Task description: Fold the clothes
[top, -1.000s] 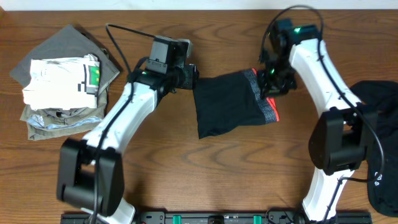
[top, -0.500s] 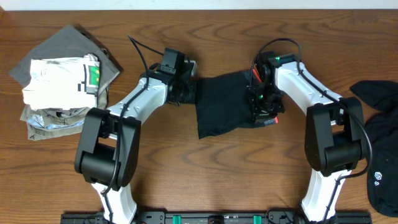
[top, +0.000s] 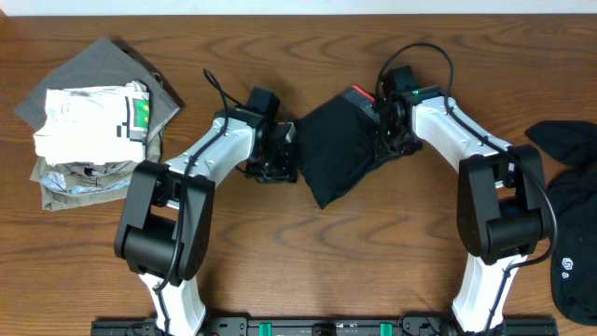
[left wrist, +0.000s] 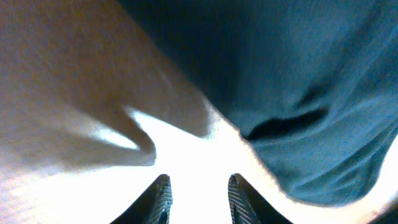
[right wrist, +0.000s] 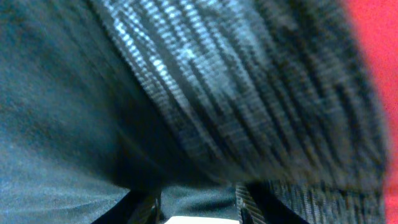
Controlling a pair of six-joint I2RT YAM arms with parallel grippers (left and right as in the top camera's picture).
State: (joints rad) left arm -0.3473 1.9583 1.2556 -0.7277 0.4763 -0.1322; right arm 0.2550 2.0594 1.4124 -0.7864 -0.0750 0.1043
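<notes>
Black trousers (top: 331, 154) lie bunched in a rough folded block on the table (top: 298, 271), mid-table toward the far edge, between the two arms. The grey waistband (right wrist: 249, 93) with its red edge (top: 359, 96) is on the block's far right side.

The left claw (top: 283, 166) sits low at the trousers' left edge. The wrist view shows its fingers (left wrist: 163, 194) parted with bare table between them and nothing held, the cloth just beside.

The right claw (top: 381, 140) presses against the waistband on the right side. Cloth fills its wrist view, so I cannot tell if it grips or is released.

A pile of folded clothes (top: 89, 121) is in the far left corner. A black garment (top: 569, 187) with a white logo (top: 565, 270) is at the right edge.
</notes>
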